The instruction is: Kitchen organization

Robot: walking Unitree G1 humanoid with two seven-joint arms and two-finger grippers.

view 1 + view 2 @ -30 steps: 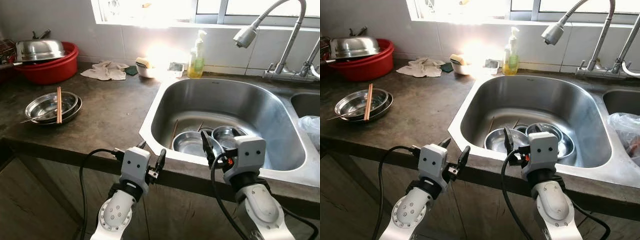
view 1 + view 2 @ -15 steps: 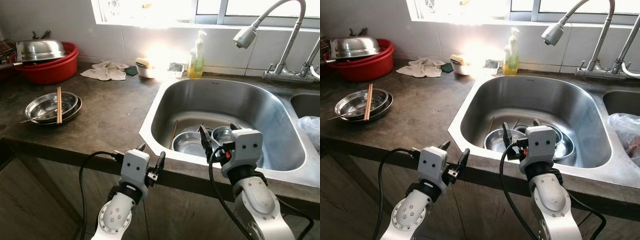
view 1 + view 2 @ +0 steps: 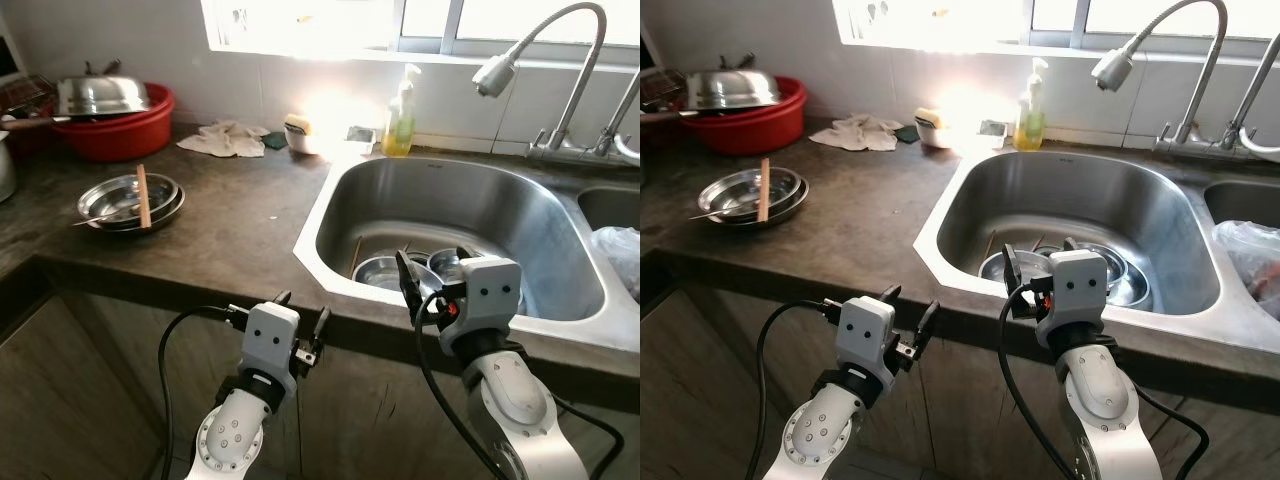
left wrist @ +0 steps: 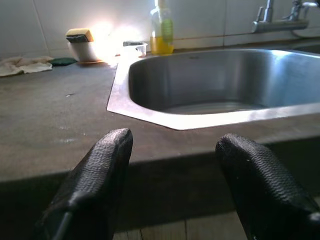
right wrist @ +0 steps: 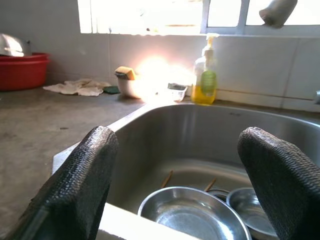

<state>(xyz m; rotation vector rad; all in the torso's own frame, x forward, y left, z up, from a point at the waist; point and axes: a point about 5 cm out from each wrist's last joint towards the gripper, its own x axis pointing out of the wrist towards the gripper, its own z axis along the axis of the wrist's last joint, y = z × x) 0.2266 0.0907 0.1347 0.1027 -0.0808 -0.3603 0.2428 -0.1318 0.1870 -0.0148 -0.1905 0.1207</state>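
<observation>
Two steel bowls (image 3: 380,272) and a smaller one (image 5: 252,210) lie in the steel sink (image 3: 450,200), with chopsticks (image 5: 166,179) leaning beside them. On the dark counter at the left, stacked steel plates (image 3: 130,200) carry a pair of chopsticks (image 3: 142,195). My right gripper (image 3: 432,270) hovers open at the sink's front rim, empty, its fingers (image 5: 80,185) framing the bowls. Below the counter's front edge my left gripper (image 3: 300,312) is open and empty, facing the counter edge (image 4: 150,165).
A red basin with a steel lid (image 3: 115,110) stands at the back left. Along the back wall lie a cloth (image 3: 232,140), a sponge dish (image 3: 297,130) and a soap bottle (image 3: 402,100). The faucet (image 3: 495,72) hangs over the sink. A plastic bag (image 3: 620,255) lies at the right.
The whole picture has shifted: the camera pulled back and shows more of the left counter. My right gripper rose slightly toward the sink's rim. The left gripper shifted a little.
</observation>
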